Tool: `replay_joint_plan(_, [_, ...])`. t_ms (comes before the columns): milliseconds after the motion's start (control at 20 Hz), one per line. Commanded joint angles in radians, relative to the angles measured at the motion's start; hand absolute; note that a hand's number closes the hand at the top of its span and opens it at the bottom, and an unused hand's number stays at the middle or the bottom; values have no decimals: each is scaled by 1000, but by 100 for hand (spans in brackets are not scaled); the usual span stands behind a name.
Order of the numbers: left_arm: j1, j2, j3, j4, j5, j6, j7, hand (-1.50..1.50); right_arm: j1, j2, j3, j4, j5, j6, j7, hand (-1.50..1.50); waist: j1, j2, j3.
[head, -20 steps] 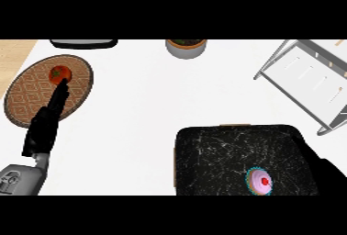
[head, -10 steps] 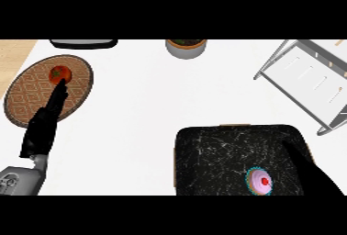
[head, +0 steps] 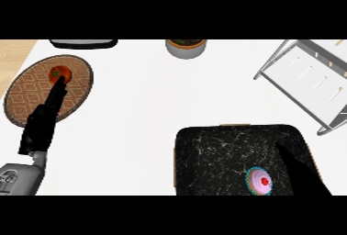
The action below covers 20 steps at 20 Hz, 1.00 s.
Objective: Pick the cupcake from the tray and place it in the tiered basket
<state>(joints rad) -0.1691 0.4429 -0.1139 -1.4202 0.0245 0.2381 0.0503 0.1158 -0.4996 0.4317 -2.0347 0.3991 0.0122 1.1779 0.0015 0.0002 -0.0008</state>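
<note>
Cupcake (head: 261,182): on tray (head: 217,156), near edge, untouched. Right hand (head: 298,167): has crept up just beside it since a second ago; fingers cannot be told. Left hand (head: 46,117): straight, unmoved, empty. Grasp imminent; basket (head: 308,78) well apart.

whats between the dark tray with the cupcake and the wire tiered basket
Nothing: in the head view, only bare white counter separates the black marbled tray holding the pink-frosted cupcake from the grey wire tiered basket.
</note>
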Motion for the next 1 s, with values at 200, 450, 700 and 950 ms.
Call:
replay_joint_plan(200, [-39,-29,33,74,-22,-34,-44,0,-41,81,-33,90,-9,62,97,-150,-5,2,0])
replay_joint_plan(450, [26,-34,38,-14,-36,-32,-6,0,-25,177,24,167,74,27,74,-150,2,-1,1])
replay_joint_plan(700, [45,-35,47,-44,-40,-49,-2,0,-33,154,-47,257,-73,148,-22,150,4,1,1])
replay_joint_plan(950, [-3,-66,36,-37,-74,-39,44,0,-126,150,57,352,78,157,-113,150,5,1,1])
